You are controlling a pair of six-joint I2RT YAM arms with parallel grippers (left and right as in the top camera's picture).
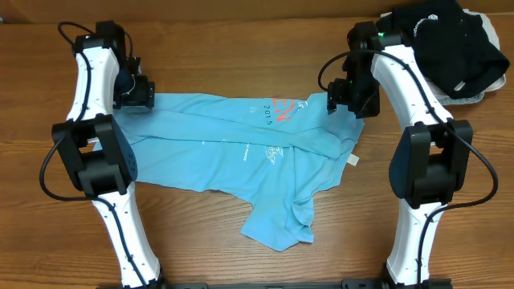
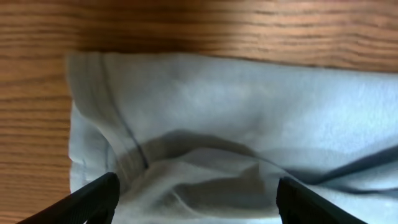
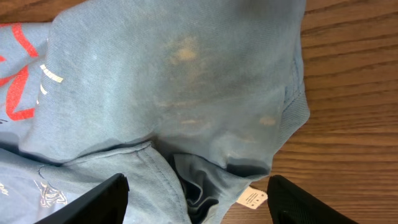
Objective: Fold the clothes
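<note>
The sky-blue T-shirt (image 1: pixel 241 148) lies partly folded across the middle of the table, with orange-red letters near its far edge and a sleeve hanging toward the front. My left gripper (image 1: pixel 135 92) is open over the shirt's far left corner (image 2: pixel 205 124). My right gripper (image 1: pixel 351 98) is open over the shirt's far right corner (image 3: pixel 186 93), beside its white care tag (image 3: pixel 252 197). Neither gripper holds cloth.
A black garment with white logos (image 1: pixel 446 40) lies piled on a white garment (image 1: pixel 482 92) at the far right corner. Bare wooden table (image 1: pixel 241 48) surrounds the shirt.
</note>
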